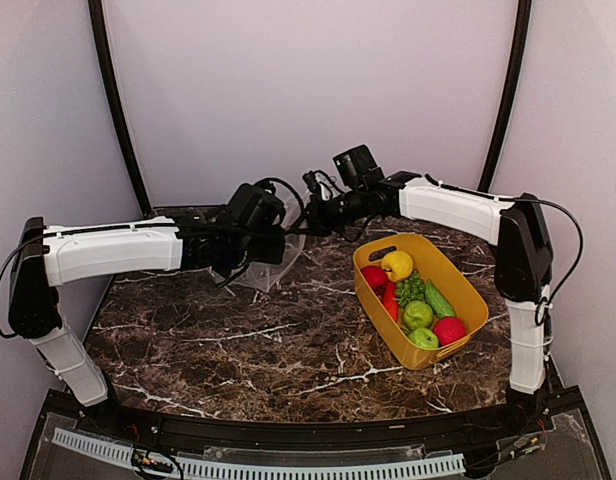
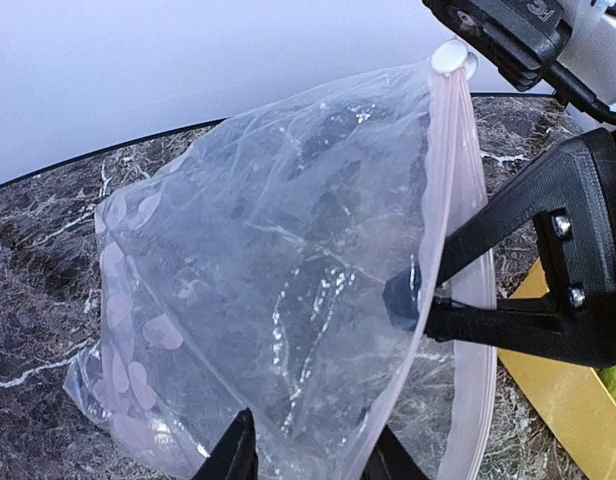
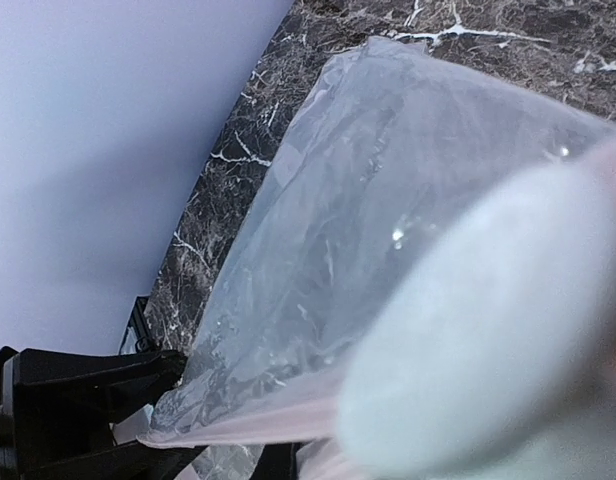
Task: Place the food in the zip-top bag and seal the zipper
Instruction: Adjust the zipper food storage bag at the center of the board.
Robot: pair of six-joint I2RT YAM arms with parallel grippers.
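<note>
left hand [image 1: 273, 240] part-spread around zip-top bag [image 2: 278, 300] edge | right hand [image 1: 311, 205] shut in bag's mouth | both arms stretched inward

I find nothing I can read for sure. Just above the top corner of the zip-top bag [image 2: 288, 280], my right arm's black housing [image 2: 503, 30] bears raised, letter-like marks, cut off and illegible.

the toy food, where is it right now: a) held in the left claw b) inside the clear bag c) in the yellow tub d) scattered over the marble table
c: the toy food all sits in the yellow tub, while the clear bag looks empty
</note>
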